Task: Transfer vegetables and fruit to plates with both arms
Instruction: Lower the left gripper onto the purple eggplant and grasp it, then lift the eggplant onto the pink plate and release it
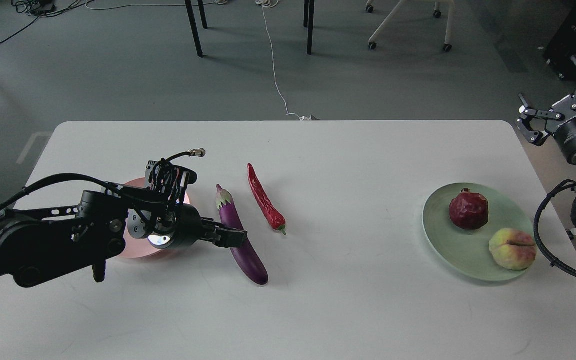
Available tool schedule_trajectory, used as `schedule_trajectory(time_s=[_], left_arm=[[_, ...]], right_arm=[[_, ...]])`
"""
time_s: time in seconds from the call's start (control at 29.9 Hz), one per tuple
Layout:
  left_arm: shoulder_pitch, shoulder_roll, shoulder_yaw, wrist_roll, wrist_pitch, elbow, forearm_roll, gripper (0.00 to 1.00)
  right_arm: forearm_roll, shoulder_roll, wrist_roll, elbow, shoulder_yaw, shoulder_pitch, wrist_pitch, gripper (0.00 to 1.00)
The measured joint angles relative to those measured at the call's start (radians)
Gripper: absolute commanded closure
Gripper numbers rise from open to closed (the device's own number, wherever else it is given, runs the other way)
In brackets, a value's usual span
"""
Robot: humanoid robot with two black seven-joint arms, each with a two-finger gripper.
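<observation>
The purple eggplant (240,235) lies on the white table, cap end far, just right of the pink plate (130,247). My left gripper (235,239) reaches in from the left and its dark fingertips overlap the eggplant's middle; I cannot tell the fingers apart. The red chili pepper (265,200) lies on the table just right of the eggplant. The mint green plate (448,240) at the right holds the pomegranate (469,210) and the peach (512,248). My right gripper (528,125) hangs open and empty beyond the table's far right corner.
My left arm covers much of the pink plate. The right arm's black cable loop (543,250) hangs beside the green plate's right rim. Table legs, a chair base and a white cord stand on the floor behind the table.
</observation>
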Motion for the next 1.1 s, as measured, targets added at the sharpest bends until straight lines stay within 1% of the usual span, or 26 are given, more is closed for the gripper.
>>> schedule_trajectory(time_s=[0.27,0.5,0.54,0.6,0.74,0.84,0.9,0.94,0.97,1.1], left_arm=[[-0.005,-0.043,0.0,0.005,0.0,0.015,0.0,0.08],[0.0,-0.065,0.005,0.016,-0.009,0.086,0.0,0.08],[0.0,-0.065,0.005,0.016,-0.011,0.089,0.0,0.11],[0.0,-0.066,0.005,0.015,-0.012,0.091,0.0,0.19],[0.0,-0.069,0.003,0.014,-0.013,0.093,0.012,0.43],[0.0,-0.071,0.003,0.01,-0.014,0.093,0.036,0.69],[0.005,-0.072,0.003,0.01,-0.016,0.093,0.045,0.83],[0.007,-0.071,0.003,0.012,-0.02,0.092,0.046,0.86],[0.008,-0.067,0.003,0.013,-0.027,0.09,0.046,0.87],[0.009,-0.049,-0.009,0.015,-0.045,0.068,0.045,0.86]], right_arm=[[-0.001,0.0,0.0,0.0,-0.003,0.002,0.0,0.01],[-0.002,0.0,-0.001,0.0,-0.005,0.002,0.0,0.01],[-0.002,0.0,-0.001,0.0,-0.005,0.002,0.0,0.01],[-0.003,-0.001,-0.001,-0.001,-0.005,0.002,0.0,0.01],[-0.003,-0.001,-0.001,-0.001,-0.005,0.003,0.0,0.01],[-0.003,0.001,-0.001,-0.001,-0.006,0.005,0.0,0.01],[-0.003,0.001,-0.001,-0.001,-0.006,0.006,0.0,0.01],[-0.003,0.001,-0.001,-0.001,-0.006,0.006,0.0,0.01],[-0.003,0.001,-0.001,-0.002,-0.006,0.006,0.0,0.01],[-0.003,-0.003,-0.001,-0.003,-0.006,0.006,0.0,0.01]])
